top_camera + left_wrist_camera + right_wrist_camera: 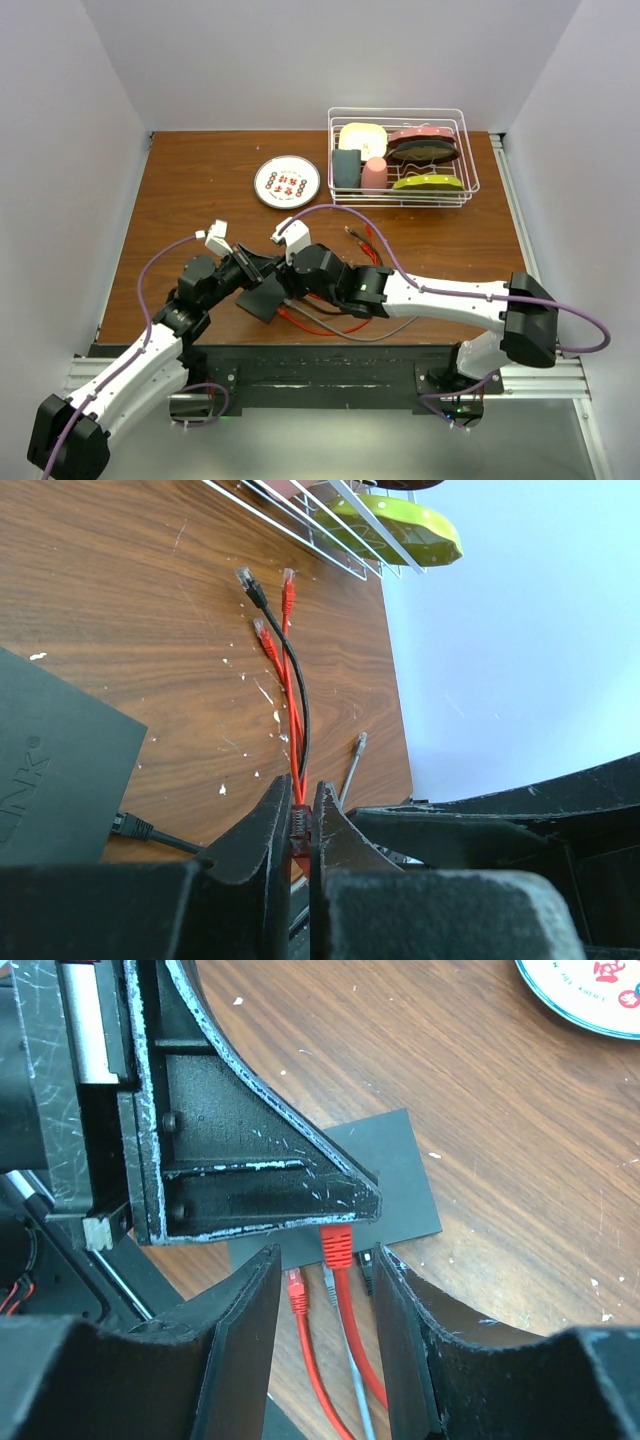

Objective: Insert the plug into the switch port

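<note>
left gripper (300, 792) is pinching the red plug (338, 1244) | plug is held in the air well above the switch (395, 1175), which is lying flat on the desk (500, 1160) | right gripper (326, 1253) is straddling the plug, jaws half-wide, gaps on both sides

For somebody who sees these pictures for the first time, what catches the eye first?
The left arm and right arm meet over the dark switch near the front of the table, the left jaws shut on a red plug. A wire rack of coloured dishes stands at the far right.
</note>
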Available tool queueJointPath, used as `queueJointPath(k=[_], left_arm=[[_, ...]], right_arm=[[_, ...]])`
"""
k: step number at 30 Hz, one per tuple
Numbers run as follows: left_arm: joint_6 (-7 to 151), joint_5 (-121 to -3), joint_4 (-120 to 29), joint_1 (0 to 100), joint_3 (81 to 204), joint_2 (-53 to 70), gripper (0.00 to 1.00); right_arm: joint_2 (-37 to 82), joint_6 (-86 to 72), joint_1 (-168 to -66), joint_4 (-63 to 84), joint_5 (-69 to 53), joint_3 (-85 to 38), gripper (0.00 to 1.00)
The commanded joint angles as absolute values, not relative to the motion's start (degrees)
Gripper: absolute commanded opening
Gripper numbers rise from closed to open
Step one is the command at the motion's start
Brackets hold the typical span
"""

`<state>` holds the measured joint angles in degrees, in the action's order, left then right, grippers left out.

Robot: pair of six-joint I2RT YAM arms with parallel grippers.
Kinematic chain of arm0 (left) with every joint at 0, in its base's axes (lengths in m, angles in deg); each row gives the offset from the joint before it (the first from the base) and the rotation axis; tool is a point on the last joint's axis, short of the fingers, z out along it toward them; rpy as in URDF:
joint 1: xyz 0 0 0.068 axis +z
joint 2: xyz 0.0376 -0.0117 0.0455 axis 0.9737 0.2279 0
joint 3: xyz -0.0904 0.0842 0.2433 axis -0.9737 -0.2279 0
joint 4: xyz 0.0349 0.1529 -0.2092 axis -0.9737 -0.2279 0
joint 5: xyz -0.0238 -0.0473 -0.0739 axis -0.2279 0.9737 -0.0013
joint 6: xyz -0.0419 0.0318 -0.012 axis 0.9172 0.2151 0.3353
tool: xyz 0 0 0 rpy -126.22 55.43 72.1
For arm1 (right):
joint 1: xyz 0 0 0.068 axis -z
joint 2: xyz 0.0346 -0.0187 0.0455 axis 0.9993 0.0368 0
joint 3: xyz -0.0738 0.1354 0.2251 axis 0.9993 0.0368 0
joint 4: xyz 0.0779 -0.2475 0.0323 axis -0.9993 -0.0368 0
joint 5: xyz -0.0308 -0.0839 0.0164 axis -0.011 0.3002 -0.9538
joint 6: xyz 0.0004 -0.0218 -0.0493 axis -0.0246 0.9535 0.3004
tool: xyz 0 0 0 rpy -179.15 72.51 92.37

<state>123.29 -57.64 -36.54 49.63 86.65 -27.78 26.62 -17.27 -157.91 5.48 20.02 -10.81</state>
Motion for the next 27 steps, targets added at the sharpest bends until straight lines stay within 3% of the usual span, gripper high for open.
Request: queueJointPath(k=[1,10,23,27], left_arm=[[123.52,-58.37,-34.89,49.23,86.77,-28.29,0.0],[123.52,-57.67,-34.36,49.23,86.68,-28.29,0.0],[123.26,-57.14,-33.83,49.23,86.42,-28.03,0.0],[122.99,-57.14,-33.74,49.23,86.51,-27.85,0.0]], right_arm=[[27.12,-17.92,-158.12,6.16,22.17,-13.05,0.44],[28.97,-18.18,-158.21,6.51,22.43,-13.4,0.39],[29.59,-18.27,-158.21,6.16,22.78,-13.84,0.0],[29.15,-18.01,-158.21,5.99,23.04,-13.66,0.0]])
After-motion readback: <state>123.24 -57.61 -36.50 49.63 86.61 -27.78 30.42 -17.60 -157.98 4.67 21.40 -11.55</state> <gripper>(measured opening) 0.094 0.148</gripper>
